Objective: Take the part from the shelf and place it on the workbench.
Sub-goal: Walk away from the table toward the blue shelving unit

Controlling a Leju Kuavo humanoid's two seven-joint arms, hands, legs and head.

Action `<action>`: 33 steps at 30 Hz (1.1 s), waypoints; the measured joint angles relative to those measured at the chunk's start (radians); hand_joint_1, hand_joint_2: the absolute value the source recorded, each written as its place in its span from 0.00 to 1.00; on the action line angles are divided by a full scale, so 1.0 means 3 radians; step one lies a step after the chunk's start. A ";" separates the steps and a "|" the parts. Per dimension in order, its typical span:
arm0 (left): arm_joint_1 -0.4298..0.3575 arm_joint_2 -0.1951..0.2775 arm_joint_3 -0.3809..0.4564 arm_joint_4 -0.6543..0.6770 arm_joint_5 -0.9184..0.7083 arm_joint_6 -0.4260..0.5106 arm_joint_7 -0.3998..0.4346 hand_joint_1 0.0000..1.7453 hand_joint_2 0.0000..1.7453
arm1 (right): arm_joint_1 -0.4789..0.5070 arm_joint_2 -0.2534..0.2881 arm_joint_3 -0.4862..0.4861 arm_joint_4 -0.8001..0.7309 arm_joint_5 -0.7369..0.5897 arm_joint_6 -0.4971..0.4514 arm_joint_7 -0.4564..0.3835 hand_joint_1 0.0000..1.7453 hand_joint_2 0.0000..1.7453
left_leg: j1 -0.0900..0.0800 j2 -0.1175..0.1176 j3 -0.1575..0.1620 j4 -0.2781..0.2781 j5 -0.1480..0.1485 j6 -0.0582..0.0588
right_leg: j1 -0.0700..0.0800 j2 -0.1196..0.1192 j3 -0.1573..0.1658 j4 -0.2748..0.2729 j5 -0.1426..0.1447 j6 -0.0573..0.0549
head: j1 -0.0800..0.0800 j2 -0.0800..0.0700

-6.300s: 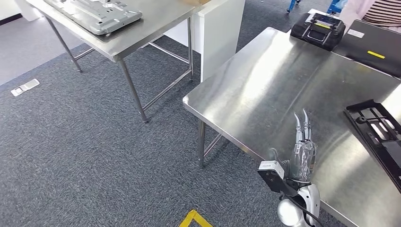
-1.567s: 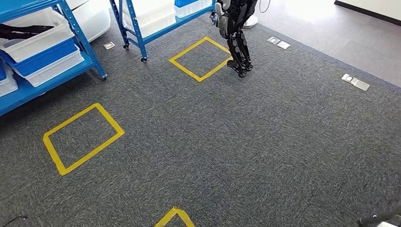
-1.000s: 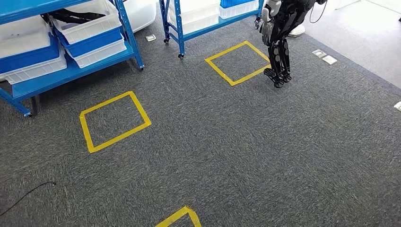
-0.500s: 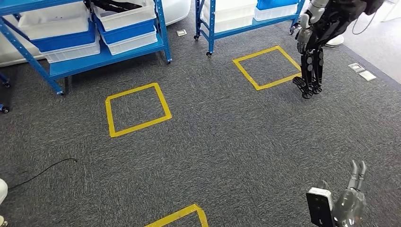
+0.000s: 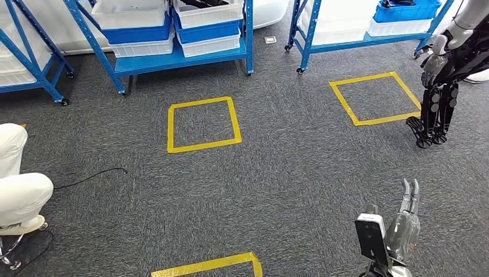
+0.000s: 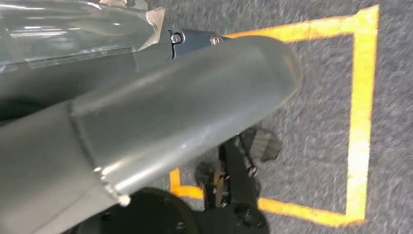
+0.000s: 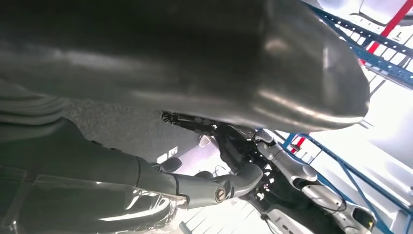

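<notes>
The right hand (image 5: 405, 222) is seen low in the head view over grey carpet (image 5: 288, 173), its fingers extended, slightly apart and holding nothing. The left hand (image 6: 146, 112) fills the left wrist view as a blurred grey cover; whether it is open cannot be told. Dark parts (image 5: 202, 3), possibly the task's part, lie in a white bin (image 5: 210, 12) on the blue shelf (image 5: 179, 57). Yellow taped squares (image 5: 203, 123) are marked on the carpet, and another robot (image 5: 444, 75) stands at the right.

Blue shelves (image 5: 179, 57) were stood on grey carpet (image 5: 277, 184), loaded with white and blue bins (image 5: 207, 29). Yellow tape squares (image 5: 202, 124) and a black cable (image 5: 92, 176) were laid on the carpet.
</notes>
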 joint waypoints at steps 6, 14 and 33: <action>-0.0018 -0.0013 0.0035 0.0000 0.0039 0.0053 -0.0014 0.00 0.00 | -0.0055 0.0001 0.0054 0.0053 -0.0028 0.0010 -0.0030 0.00 0.00 | 0.0021 0.0411 -0.0485 0.0938 -0.0406 -0.0066 | 0.0031 -0.0246 0.0030 -0.0009 -0.0027 -0.0115 | -0.0030 0.0000; -0.0018 -0.0035 0.0074 -0.0001 0.0051 0.0016 -0.0116 0.00 0.00 | -0.0195 0.0023 0.0073 0.0100 -0.0047 0.0073 -0.0056 0.00 0.00 | -0.0029 0.0473 -0.0027 0.0027 0.0004 0.0015 | 0.0062 -0.0351 0.0078 -0.0021 -0.0078 -0.0032 | -0.0027 0.0000; -0.0023 -0.0078 0.0079 -0.0005 0.0030 -0.0188 -0.0258 0.00 0.00 | -0.0104 -0.0014 0.0048 0.0092 -0.0029 0.0077 -0.0091 0.00 0.00 | 0.0020 0.0385 -0.0031 0.0301 -0.0239 -0.0086 | 0.0009 -0.0156 0.0099 0.0016 -0.0129 -0.0107 | -0.0020 0.0001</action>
